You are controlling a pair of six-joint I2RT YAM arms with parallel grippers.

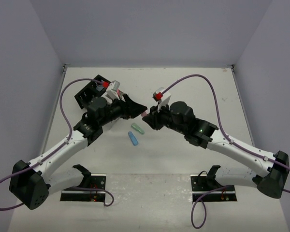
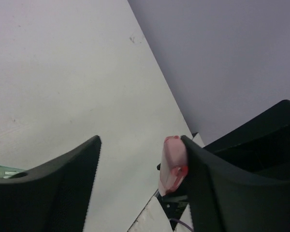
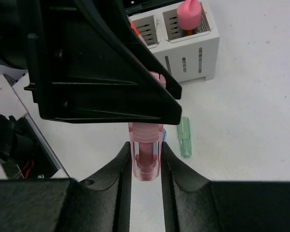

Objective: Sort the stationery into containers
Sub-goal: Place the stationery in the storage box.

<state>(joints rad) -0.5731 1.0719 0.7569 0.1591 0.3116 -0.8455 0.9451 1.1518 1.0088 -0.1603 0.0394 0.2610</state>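
My right gripper is shut on a short clear-pink stick and holds it above the table at the middle. My left gripper is open around the stick's far end. The pink stick lies against the left gripper's right finger, with a wide gap to the other finger. A green stick and a blue stick lie on the table just below the grippers. The white organiser box holds a pink-capped bottle and an orange pen. The black box stands at the back left.
The left gripper's black finger fills the upper left of the right wrist view, over the stick. The green stick lies to the left of my right fingers. Grey walls enclose the table on three sides.
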